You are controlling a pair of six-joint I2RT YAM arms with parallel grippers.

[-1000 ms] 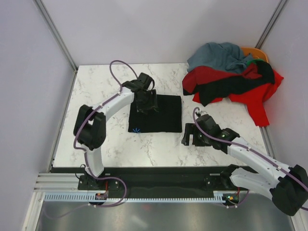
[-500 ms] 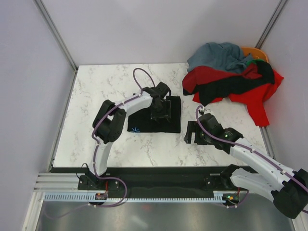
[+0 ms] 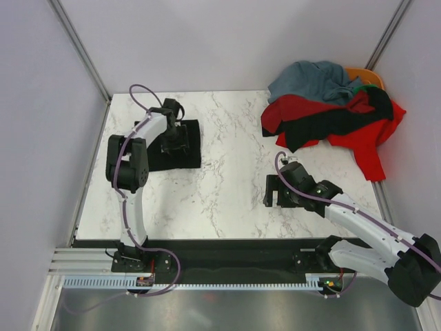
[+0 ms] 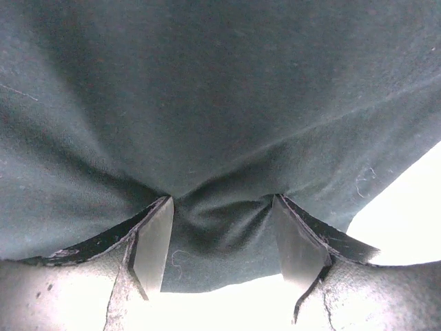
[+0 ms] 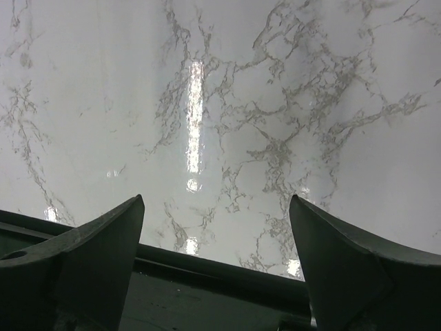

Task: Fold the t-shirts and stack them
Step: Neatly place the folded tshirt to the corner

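Left gripper [image 4: 224,238]: I read its jaws as open and pressing on cloth. In the left wrist view both fingers [image 4: 153,245] press into dark fabric, and a ridge of that fabric is gathered up between them. The fabric is the folded black t-shirt [image 4: 220,89], which fills nearly the whole of that view; a strip of pale table shows past its near edge.

In the top view the left gripper [image 3: 173,134] sits on the folded black t-shirt [image 3: 189,153], covering its middle. The shirt lies flat as a dark rectangle in the far left zone of the table [image 3: 234,186], near the left edge. The left arm reaches straight out from its base along that side.

Right gripper [image 5: 217,200]: jaws spread wide, nothing between them. The right wrist view shows only veined marble [image 5: 241,103] below the fingers and a dark strip along the bottom of the view. In the top view the right gripper [image 3: 271,192] hangs over bare marble right of centre, well apart from the folded shirt.

The pile of t-shirts [image 3: 331,114] lies unfolded in the far right corner. The grey-blue t-shirt [image 3: 313,79] is at the far side, the red t-shirt [image 3: 372,148] spreads toward the right edge, and a black t-shirt [image 3: 331,123] is draped across the red. An orange basket [image 3: 366,74] shows at the back of the pile.
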